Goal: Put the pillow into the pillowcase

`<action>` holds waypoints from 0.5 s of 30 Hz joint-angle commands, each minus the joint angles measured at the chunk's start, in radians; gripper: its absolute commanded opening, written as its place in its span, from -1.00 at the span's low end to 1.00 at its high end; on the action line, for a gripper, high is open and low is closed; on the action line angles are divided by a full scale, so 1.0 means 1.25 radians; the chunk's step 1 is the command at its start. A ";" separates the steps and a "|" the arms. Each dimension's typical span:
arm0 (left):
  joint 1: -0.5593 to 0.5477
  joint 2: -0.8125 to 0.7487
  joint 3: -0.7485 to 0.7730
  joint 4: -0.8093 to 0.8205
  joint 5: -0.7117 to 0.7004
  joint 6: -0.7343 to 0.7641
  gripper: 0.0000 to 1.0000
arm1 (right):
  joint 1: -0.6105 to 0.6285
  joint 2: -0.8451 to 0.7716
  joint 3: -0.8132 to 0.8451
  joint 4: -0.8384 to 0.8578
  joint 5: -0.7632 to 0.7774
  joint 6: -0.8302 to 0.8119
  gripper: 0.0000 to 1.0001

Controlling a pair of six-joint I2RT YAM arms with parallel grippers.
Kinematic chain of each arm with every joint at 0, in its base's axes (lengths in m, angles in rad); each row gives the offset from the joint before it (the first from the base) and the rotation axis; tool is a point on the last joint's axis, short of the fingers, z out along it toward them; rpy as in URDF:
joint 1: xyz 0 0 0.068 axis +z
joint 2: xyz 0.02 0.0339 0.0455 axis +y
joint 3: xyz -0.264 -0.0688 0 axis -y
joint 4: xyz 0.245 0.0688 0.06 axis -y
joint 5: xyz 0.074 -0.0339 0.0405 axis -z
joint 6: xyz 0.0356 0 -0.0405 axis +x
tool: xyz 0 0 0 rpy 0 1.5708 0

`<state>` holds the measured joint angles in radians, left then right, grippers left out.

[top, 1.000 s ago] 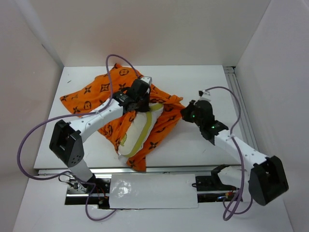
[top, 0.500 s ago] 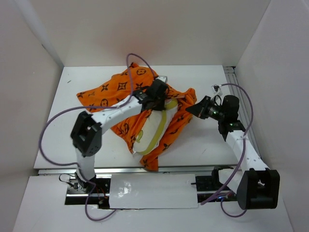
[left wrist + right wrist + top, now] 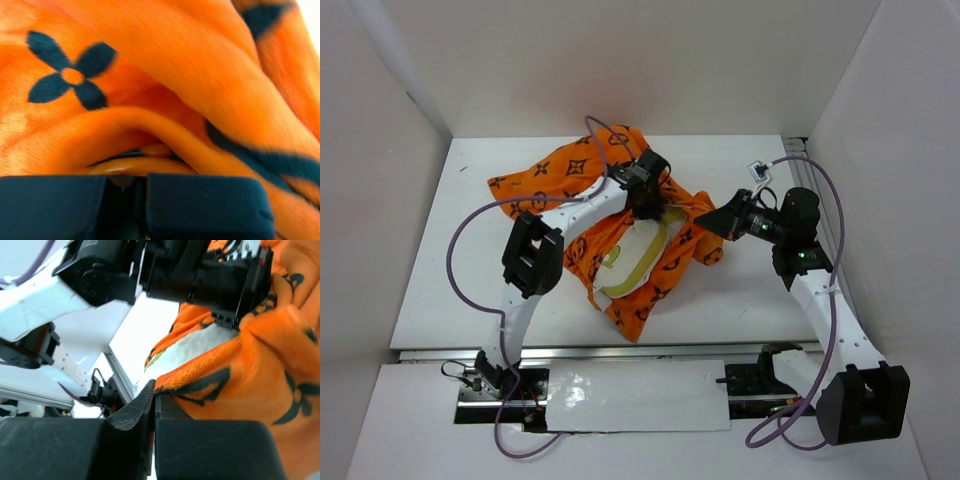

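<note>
Bright orange crumpled fabric pillowcase (image 3: 560,178) with dark brown motifs sits mid-way on the white table (image 3: 750,300), toward the far side. The cream-white soft pillow (image 3: 638,255) (yellow-green piping) lies half wrapped in it. The left gripper (image 3: 650,192) is pinched on the far fold of the cloth; the right gripper (image 3: 722,222) is clamped on the cloth's right edge.

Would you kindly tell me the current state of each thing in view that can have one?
pillow: partly inside the pillowcase, with its cream face and green piping exposed.
pillowcase: crumpled, wrapped around the pillow, gripped at two places.
left claw: shut on a fold of the pillowcase.
right claw: shut on an edge of the pillowcase.
</note>
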<state>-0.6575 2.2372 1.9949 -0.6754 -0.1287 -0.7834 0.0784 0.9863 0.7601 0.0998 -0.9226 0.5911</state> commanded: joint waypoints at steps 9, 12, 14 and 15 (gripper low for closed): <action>-0.005 -0.030 -0.055 0.021 -0.020 0.169 -0.25 | 0.008 -0.043 0.080 0.092 -0.126 -0.027 -1.00; -0.032 -0.123 -0.102 0.085 0.052 0.212 0.49 | 0.008 -0.010 0.045 0.027 -0.073 -0.068 -1.00; -0.040 -0.174 -0.129 0.095 0.061 0.212 1.00 | -0.012 -0.002 0.035 -0.030 -0.030 -0.101 -1.00; -0.040 -0.220 -0.137 0.095 0.048 0.212 1.00 | -0.031 -0.002 0.022 -0.040 -0.022 -0.108 -1.00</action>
<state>-0.7292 2.0731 1.8694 -0.5610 -0.0284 -0.5892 0.0689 1.0130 0.7597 0.0265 -0.9249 0.5140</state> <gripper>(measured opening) 0.982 0.020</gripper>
